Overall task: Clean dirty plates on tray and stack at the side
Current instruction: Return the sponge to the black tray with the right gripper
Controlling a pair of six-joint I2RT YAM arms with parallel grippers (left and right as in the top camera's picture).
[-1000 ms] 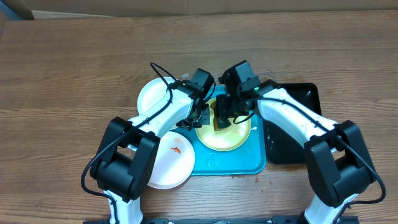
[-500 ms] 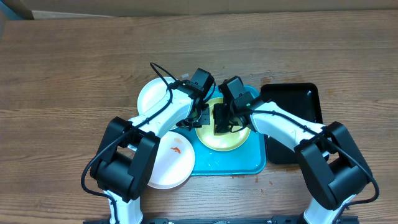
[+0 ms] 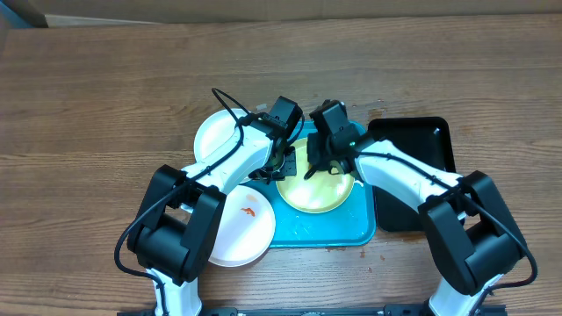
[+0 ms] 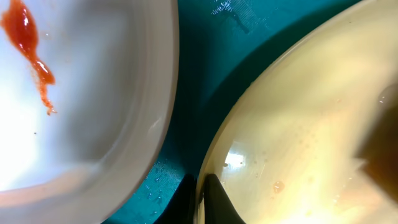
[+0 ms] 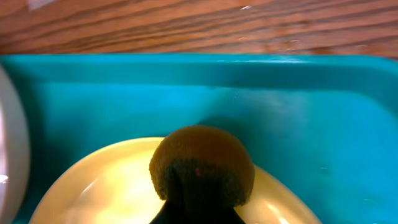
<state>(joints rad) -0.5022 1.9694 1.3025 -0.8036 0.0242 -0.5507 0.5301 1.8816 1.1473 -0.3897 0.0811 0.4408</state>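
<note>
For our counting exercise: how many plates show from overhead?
3: a white plate left of the tray, a smeared white plate at its left front corner, a yellow plate on it.

Table [image 3: 88, 88]: tray [image 3: 338, 230], black tray [image 3: 421, 140], white plates [image 3: 215, 136]

left wrist: white plate [image 4: 81, 93] and yellow-green plate [image 4: 298, 124] run off the frame | right wrist: sponge [image 5: 202, 162] blurred, fingers [image 5: 194, 210] under it cut off | overhead: right arm [image 3: 406, 172] hides part of black tray [image 3: 426, 140]; left gripper [image 3: 283, 163], right gripper [image 3: 313, 169] too small to read
</note>
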